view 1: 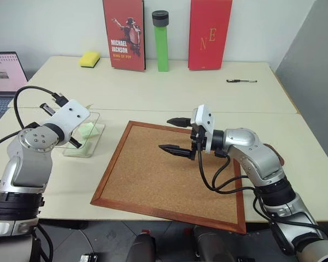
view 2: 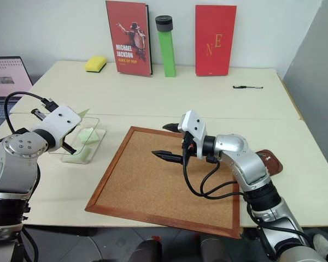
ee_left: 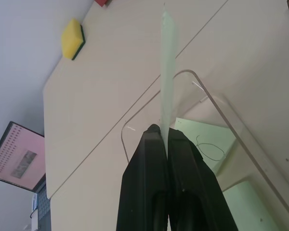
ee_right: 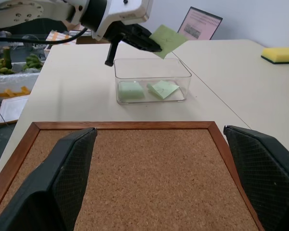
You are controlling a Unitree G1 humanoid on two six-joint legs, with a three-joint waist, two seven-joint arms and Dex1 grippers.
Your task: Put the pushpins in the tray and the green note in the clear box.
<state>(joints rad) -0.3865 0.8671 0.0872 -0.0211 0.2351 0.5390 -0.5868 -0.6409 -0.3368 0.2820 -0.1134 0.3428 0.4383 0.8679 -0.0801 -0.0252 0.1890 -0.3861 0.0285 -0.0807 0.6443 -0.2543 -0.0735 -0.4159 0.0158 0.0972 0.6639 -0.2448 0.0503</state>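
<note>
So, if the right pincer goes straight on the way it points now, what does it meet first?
Probably the clear box, past the corkboard's far edge. The open right pincer points at it, and the left pincer holds a green note just above. Depth is uncertain.

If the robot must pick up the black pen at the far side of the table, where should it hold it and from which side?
Probably grip the pen at its middle, coming straight down from above. It lies flat on the table, long and thin, running left to right, so the fingers should close across its narrow width, front to back.

Bright even light, soft shadows (sharp)
</note>
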